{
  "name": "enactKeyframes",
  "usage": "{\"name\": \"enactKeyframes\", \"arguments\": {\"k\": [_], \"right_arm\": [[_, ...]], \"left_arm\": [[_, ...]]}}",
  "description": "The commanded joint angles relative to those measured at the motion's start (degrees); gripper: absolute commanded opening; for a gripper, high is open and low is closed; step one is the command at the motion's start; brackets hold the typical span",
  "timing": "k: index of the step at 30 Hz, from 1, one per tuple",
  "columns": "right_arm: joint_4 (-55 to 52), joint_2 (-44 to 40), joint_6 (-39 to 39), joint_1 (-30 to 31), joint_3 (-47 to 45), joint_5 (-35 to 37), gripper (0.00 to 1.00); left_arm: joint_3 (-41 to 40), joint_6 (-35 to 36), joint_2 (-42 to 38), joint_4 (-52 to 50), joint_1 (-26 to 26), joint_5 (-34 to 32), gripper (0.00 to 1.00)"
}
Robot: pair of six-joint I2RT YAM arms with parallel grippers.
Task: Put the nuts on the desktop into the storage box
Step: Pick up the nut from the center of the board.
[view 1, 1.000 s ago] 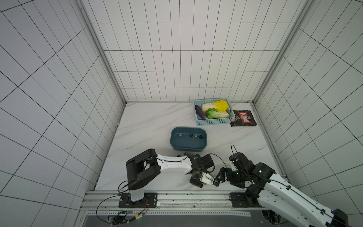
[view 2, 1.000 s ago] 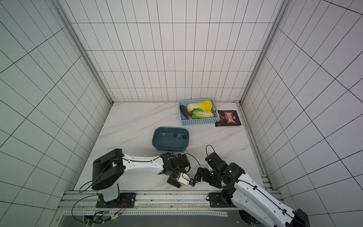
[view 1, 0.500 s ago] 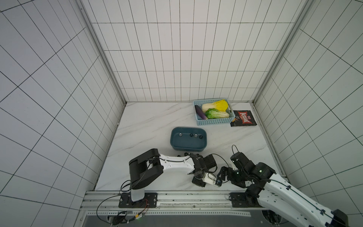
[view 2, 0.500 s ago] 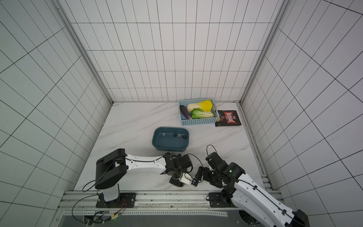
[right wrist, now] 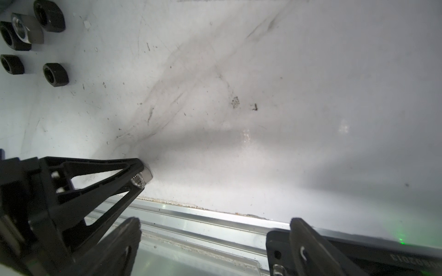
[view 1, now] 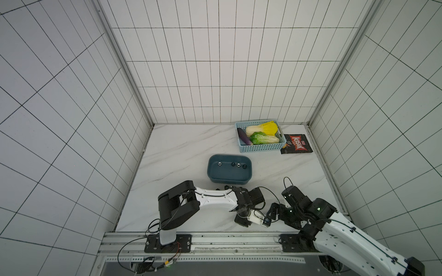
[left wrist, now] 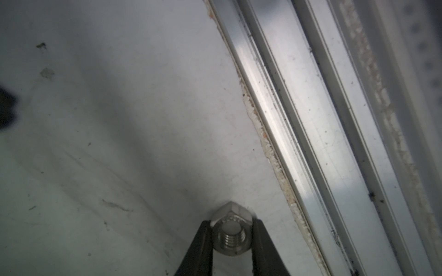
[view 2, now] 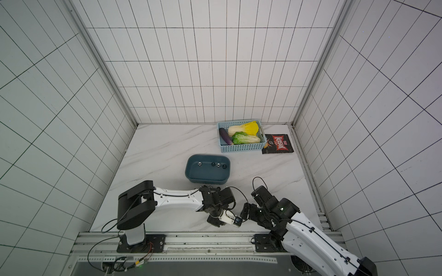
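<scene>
My left gripper [left wrist: 230,229] is shut on a shiny silver nut [left wrist: 230,235] that rests on the white desktop [view 1: 181,153], close to its front edge. The right wrist view shows the same nut [right wrist: 141,178] pinched between the left fingertips. In both top views the left gripper [view 1: 247,221] hides it. My right gripper [right wrist: 215,223] stands open and empty just to the right [view 1: 275,211]. Several nuts [right wrist: 55,74], mostly black, lie loose in front of the dark teal storage box [view 1: 228,181]. Several more nuts [view 1: 238,165] lie inside the box.
A light blue basket [view 1: 260,148] of vegetables and a dark snack packet [view 1: 296,144] sit at the back right. A metal rail [view 1: 215,235] runs along the desktop's front edge, right beside both grippers. Tiled walls close in three sides.
My left gripper's jaws have closed on the silver nut, and the left arm has edged slightly rightward along the front edge. The right arm has also edged slightly rightward, still open.
</scene>
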Motion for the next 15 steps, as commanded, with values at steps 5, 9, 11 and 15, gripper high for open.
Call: {"name": "enactKeyframes", "arguments": {"k": [5, 9, 11, 15], "right_arm": [[-1.8, -2.9, -2.2, -0.2, 2.2, 0.1, 1.00], [-1.4, -4.4, -2.3, -0.2, 2.1, 0.3, 1.00], [-1.4, -4.5, -2.6, -0.2, 2.4, 1.2, 1.00], [0.0, -3.9, -3.9, -0.2, 3.8, 1.5, 1.00]], "left_arm": [[1.3, -1.9, -1.4, -0.5, 3.2, 4.0, 0.21], [1.4, -2.4, -3.9, -1.5, 6.3, 6.0, 0.20], [1.3, -2.2, -5.5, -2.3, 7.9, 7.6, 0.20], [1.6, -2.5, -9.2, -4.5, 12.0, 10.7, 0.20]]}}
